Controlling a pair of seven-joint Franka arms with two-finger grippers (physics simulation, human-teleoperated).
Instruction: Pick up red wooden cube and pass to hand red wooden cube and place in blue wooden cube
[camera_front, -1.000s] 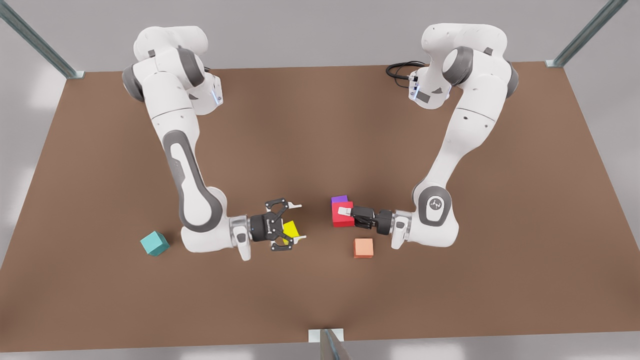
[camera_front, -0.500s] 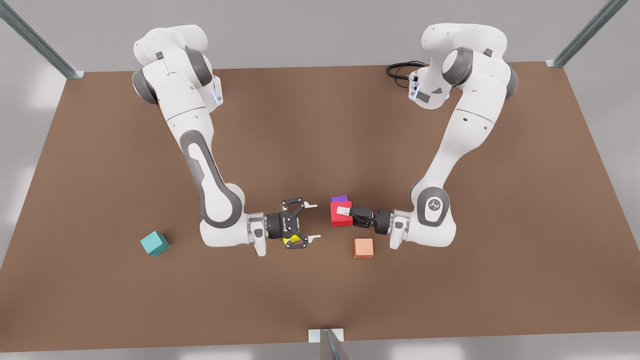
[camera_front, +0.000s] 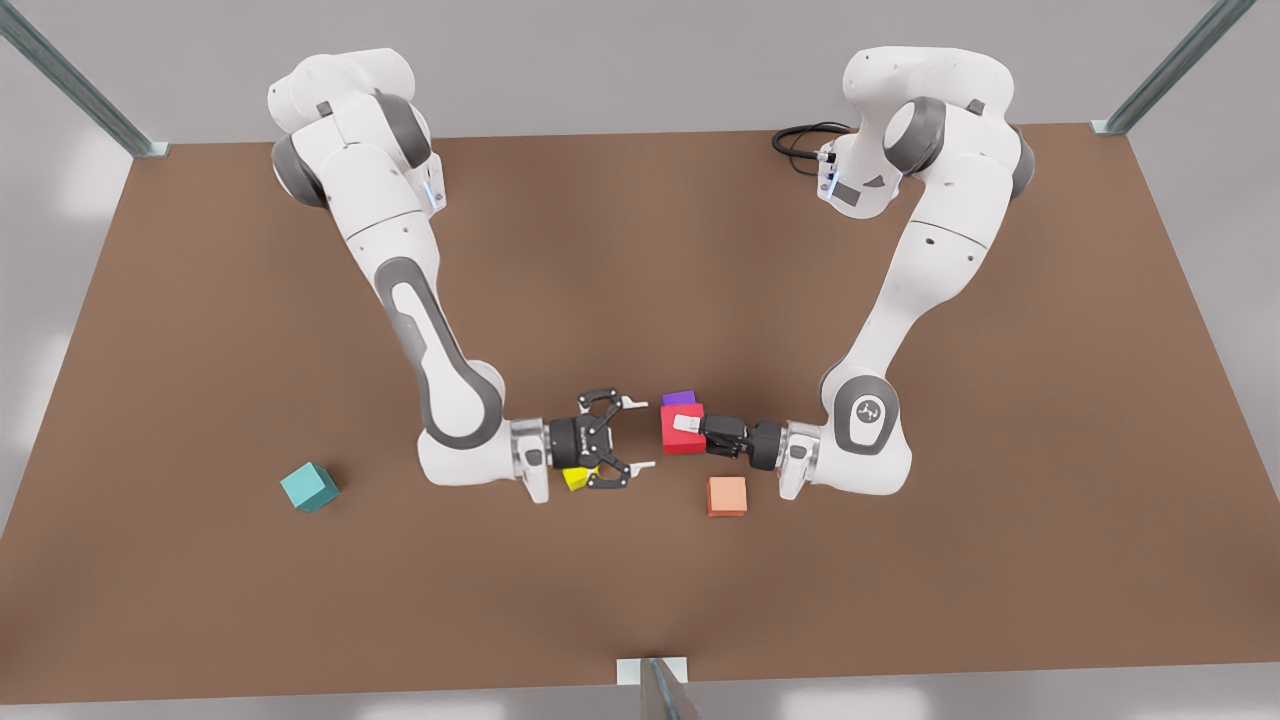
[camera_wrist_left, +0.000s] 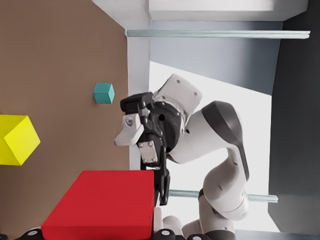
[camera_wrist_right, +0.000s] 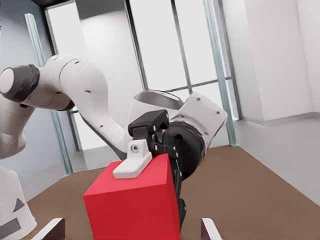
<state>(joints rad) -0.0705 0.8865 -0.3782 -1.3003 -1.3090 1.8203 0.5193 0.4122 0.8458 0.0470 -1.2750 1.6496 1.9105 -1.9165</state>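
Observation:
My left gripper, on the arm at the front view's right, is shut on the red wooden cube and holds it out sideways above the table. In the left wrist view the red cube sits close between my fingers. My right gripper is open and faces the cube from the front view's left, a short gap away. In the right wrist view its fingertips stand on either side of the red cube. The blue wooden cube, teal in colour, rests on the table far to the front view's left.
A yellow cube lies on the brown table under the right gripper. A purple cube sits just behind the red one, and a pale orange cube lies below the left gripper.
The right arm has swung toward the front view's right, bringing its open gripper close to the red cube. The left gripper has held the cube almost still.

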